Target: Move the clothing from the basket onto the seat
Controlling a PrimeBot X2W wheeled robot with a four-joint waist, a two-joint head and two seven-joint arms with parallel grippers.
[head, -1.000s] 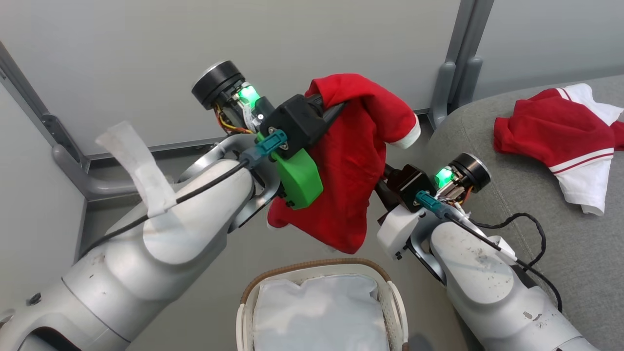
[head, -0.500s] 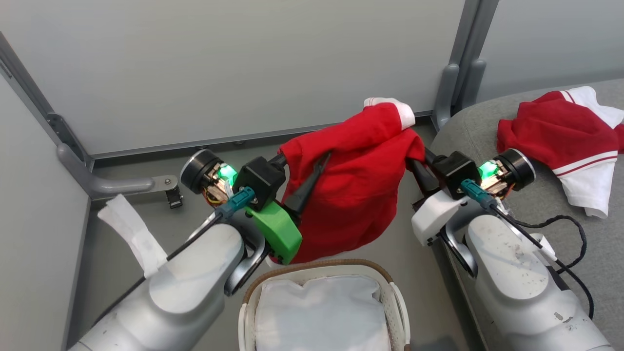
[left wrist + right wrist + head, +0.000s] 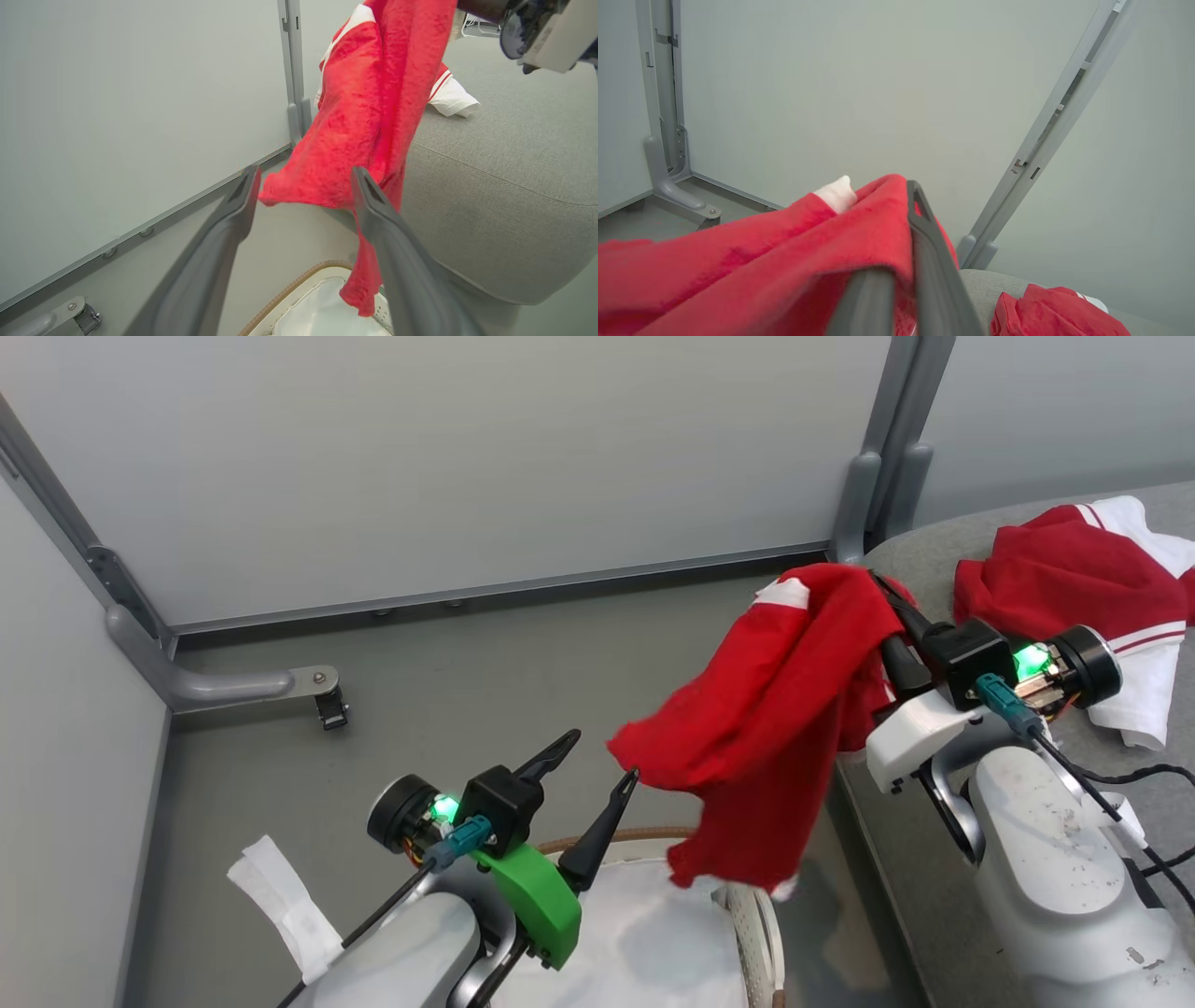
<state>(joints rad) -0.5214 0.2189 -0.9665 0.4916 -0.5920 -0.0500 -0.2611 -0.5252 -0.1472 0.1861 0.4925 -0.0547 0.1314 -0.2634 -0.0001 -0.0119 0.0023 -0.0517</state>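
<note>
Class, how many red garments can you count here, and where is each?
2. The hanging garment is gripped by the right hand beside the seat; the crumpled garment lies on the seat. More may hide beneath it.

At the right of your frame, the grey seat (image 3: 934,558) carries a crumpled red-and-white garment (image 3: 1064,574) at upper right. Left and centre you have the grey floor (image 3: 448,672). On it stand the basket (image 3: 761,943) at bottom centre and a partition foot (image 3: 233,686) at left.
</note>
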